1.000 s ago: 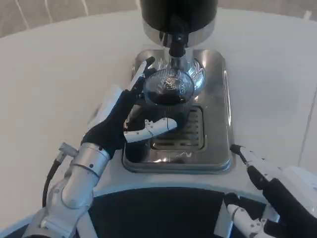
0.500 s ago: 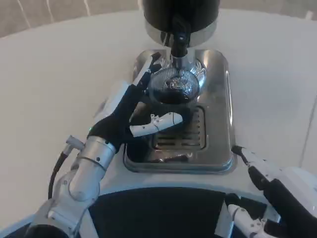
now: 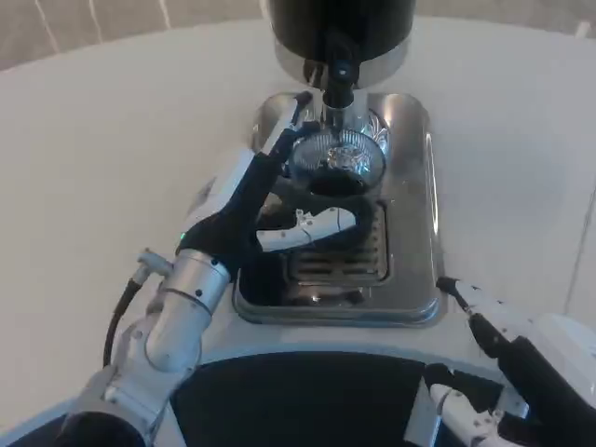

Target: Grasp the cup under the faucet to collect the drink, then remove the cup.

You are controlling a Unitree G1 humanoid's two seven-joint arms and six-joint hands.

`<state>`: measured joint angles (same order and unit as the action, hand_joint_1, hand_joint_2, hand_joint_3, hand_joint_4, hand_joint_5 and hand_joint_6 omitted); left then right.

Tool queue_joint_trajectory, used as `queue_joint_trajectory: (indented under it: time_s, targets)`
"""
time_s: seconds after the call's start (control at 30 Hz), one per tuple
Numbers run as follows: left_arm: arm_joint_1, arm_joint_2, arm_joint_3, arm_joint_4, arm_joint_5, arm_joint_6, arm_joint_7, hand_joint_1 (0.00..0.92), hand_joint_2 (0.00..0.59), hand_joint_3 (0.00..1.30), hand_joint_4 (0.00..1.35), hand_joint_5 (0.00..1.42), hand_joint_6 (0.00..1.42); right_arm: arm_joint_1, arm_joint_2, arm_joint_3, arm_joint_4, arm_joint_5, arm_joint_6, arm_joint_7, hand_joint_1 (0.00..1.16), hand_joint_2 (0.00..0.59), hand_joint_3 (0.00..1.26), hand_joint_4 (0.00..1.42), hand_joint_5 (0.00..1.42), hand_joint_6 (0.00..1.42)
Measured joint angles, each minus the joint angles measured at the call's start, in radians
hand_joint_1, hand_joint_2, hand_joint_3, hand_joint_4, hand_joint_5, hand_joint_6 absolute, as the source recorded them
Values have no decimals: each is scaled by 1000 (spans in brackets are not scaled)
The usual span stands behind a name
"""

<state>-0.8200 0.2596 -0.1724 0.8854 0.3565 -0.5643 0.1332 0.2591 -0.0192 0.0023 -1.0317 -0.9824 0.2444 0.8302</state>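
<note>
A clear cup with dark drink in it stands on the steel drip tray, right below the black faucet of the dispenser. My left hand wraps the cup from its left side, with the thumb across its front and fingers reaching up behind its rim. My right hand stays low at the bottom right, by the table's near edge, with a finger stretched out and nothing in it.
The dispenser's black body rises at the top centre. A slotted grate lies in the tray in front of the cup. White table spreads to both sides.
My left hand has carried the cup a little right, bringing it under the faucet. The right hand has hardly moved.
</note>
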Motion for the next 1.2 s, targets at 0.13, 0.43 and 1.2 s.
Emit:
queue_joint_trajectory:
  time_s: [0.13,0.43,1.2]
  targets:
    - [0,-10,-6,0,7,0,15,474,91,52,221,571,785,0,0,7,0,-10,9,-2,346,512,40,0,0,0]
    - [2,-20,-8,0,29,6,75,470,104,298,379,708,987,3,-5,8,0,-12,19,-9,388,517,54,0,0,0]
    - [35,-55,8,6,42,-19,205,542,112,876,951,1206,1411,-16,-37,23,1,-16,63,-23,437,505,76,0,0,31]
